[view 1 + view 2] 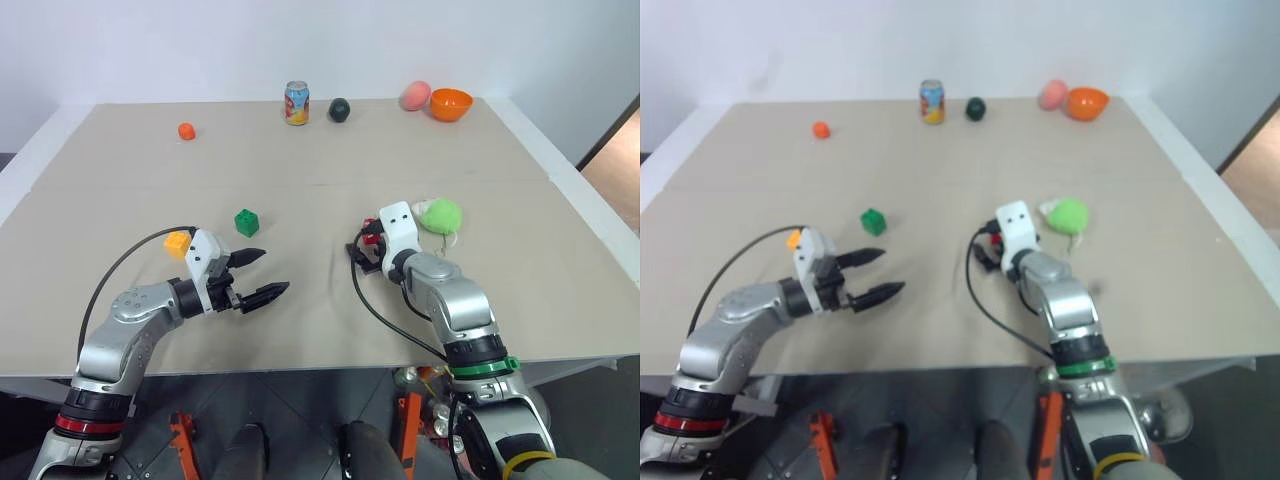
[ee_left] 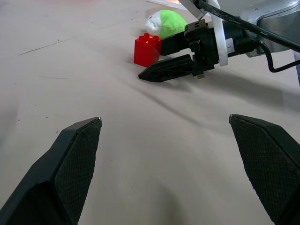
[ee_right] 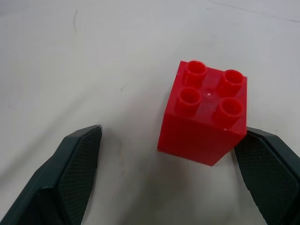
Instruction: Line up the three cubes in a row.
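Beige table [image 1: 300, 170] with three studded cubes in its near half. Green cube [image 1: 246, 222] left of centre, upright on the surface, well clear of both tools. Yellow-orange cube [image 1: 177, 243] nearer the left edge, partly hidden behind the left wrist housing; contact with it not determinable. Red cube [image 3: 204, 112] right of centre, studs up, sitting between the spread fingers of the right tool [image 3: 168, 178], close against one finger [image 3: 269, 164] and apart from the other; not gripped. Right tool fully open, tilted down toward the table, holding nothing. Left tool [image 1: 258, 275] also wide open and empty, level above the near edge, pointing toward the right tool. Cubes not in a row: green and yellow-orange near each other, red well apart toward the right.

Fuzzy light-green and white plush toy [image 1: 438, 215] just beyond the red cube. Small orange ball [image 1: 186, 131] toward the far left corner. Along the far edge: drink can [image 1: 297, 103], dark round fruit [image 1: 339, 109], pink fruit [image 1: 415, 95], orange bowl [image 1: 451, 104].
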Controlling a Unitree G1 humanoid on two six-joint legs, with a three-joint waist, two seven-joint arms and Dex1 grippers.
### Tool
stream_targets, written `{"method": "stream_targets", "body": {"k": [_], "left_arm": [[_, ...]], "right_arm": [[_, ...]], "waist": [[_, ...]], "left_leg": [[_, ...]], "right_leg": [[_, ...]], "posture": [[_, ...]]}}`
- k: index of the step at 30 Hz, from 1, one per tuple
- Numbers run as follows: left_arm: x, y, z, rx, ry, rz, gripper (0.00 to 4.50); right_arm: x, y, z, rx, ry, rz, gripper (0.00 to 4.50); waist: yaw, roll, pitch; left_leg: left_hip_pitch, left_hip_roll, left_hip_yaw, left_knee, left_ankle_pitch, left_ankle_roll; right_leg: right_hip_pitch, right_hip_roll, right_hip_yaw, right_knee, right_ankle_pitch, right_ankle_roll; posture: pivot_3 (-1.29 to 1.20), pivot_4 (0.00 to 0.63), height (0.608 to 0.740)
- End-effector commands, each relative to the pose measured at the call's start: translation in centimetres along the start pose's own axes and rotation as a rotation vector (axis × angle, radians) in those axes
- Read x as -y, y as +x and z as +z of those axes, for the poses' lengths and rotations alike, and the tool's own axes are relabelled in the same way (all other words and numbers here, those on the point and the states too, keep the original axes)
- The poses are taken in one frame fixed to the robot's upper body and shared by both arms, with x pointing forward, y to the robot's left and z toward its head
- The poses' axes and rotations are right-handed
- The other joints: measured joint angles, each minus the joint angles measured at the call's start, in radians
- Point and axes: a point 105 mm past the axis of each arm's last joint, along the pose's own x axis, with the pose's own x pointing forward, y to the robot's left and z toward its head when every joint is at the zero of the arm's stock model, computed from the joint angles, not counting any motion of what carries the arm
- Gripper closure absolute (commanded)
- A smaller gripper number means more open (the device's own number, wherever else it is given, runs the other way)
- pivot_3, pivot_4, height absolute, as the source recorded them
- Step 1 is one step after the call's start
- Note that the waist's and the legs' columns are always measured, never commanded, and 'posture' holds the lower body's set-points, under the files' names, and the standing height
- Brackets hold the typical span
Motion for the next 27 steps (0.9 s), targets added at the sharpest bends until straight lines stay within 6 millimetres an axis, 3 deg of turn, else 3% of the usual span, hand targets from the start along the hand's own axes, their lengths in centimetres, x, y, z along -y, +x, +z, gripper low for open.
{"method": "stream_targets", "body": {"k": [1,4,5,14,19,23,27], "left_arm": [[0.0,-0.3,1.4,0.049,0.044,0.015,0.0],[0.0,-0.4,1.4,0.053,0.043,0.021,0.0],[0.0,-0.4,1.4,0.053,0.043,0.023,0.0],[-0.5,-1.0,1.8,0.057,0.051,0.045,0.0],[-0.5,-2.0,2.3,0.057,0.088,0.021,0.0],[-0.7,-2.9,2.3,0.012,0.122,-0.029,0.0],[-0.9,-3.3,2.7,0.001,0.122,-0.055,0.0]], "right_arm": [[1.1,0.0,1.4,0.048,-0.002,-0.037,0.02],[1.6,0.2,1.3,0.045,0.0,-0.053,0.02],[1.7,0.2,1.3,0.045,0.002,-0.054,0.26],[1.8,0.5,1.2,0.05,0.02,-0.048,3.2],[1.0,0.1,1.1,0.064,0.029,0.063,3.25],[-2.0,-1.8,1.9,0.12,-0.092,0.41,3.25],[-4.9,-4.2,3.7,0.187,-0.358,0.762,3.25]], "waist": [[0.0,0.0,0.0],[-0.003,0.0,0.0],[-0.004,0.0,0.0],[-0.004,0.0,0.0],[-0.005,0.0,0.0],[-0.005,0.0,0.0],[-0.006,0.001,0.001]], "left_leg": [[0.0,0.0,0.0,0.0,0.0,0.0],[0.0,0.0,0.0,0.0,0.0,0.0],[0.0,0.0,0.0,0.0,0.0,0.0],[0.0,0.0,0.0,0.0,0.0,0.0],[0.0,0.0,0.0,0.0,0.0,0.0],[0.0,0.0,0.0,0.0,0.0,0.0],[0.0,0.0,0.0,-0.001,0.0,0.0]], "right_leg": [[0.0,0.0,0.0,0.0,0.0,0.0],[0.0,0.0,0.0,0.0,0.0,0.0],[0.0,0.0,0.0,0.0,0.0,0.0],[0.0,0.0,0.0,0.0,0.0,0.0],[0.0,0.0,0.0,0.0,0.0,0.0],[0.0,0.0,0.0,0.0,-0.001,0.001],[0.0,0.0,0.0,0.0,-0.001,0.001]], "posture": [[0.0,0.15,0.74],[0.0,0.15,0.74],[0.0,0.15,0.74],[0.0,0.15,0.74],[0.0,0.15,0.74],[0.0,0.15,0.74],[0.0,0.15,0.74]]}}
